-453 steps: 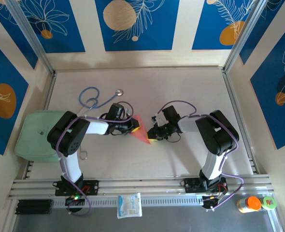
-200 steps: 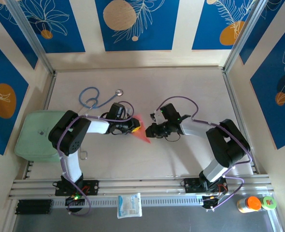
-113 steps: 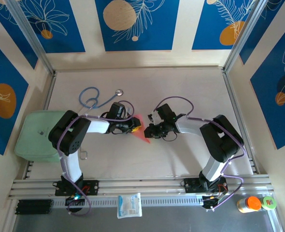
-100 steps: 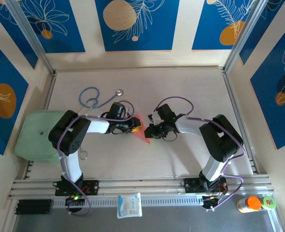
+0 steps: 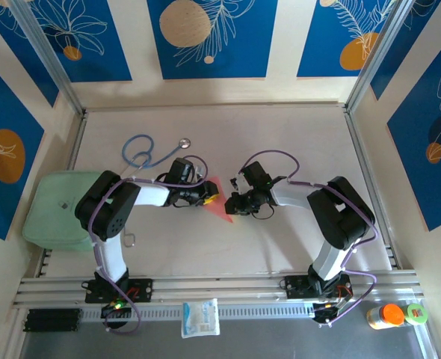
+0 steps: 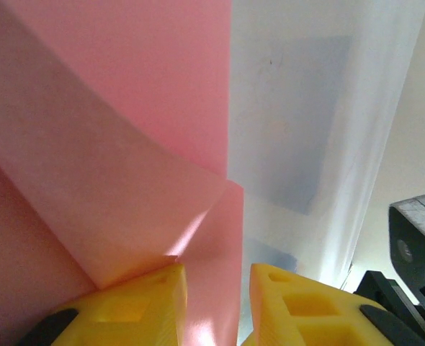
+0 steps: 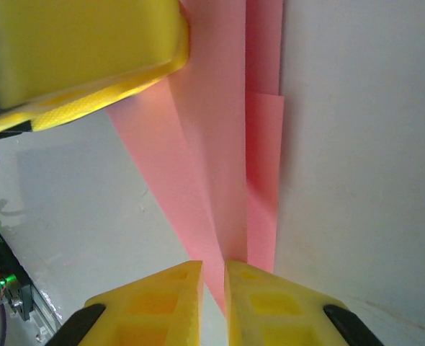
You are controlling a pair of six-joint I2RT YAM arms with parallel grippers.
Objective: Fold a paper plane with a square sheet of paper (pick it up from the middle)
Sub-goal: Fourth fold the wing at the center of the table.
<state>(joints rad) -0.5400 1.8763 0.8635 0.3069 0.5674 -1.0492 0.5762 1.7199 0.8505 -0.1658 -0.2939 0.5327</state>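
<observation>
Folds were seen in the pink paper (image 5: 219,203), laid as a narrow pointed shape near the middle of the table (image 5: 280,134), its tip aimed at about 5 o'clock in the overhead view. Near that tip the paper was not pinched by the slightly parted fingers of the right gripper (image 7: 214,272), set at its 3 o'clock side. At the paper's 9 o'clock edge the left gripper (image 6: 218,285) was held with jaws apart, a raised flap standing unclamped in the gap. Off at 10 o'clock a blue stethoscope (image 5: 142,153) was seen lying, well apart; a pale green pad (image 5: 48,213) was spotted at 9 o'clock.
</observation>
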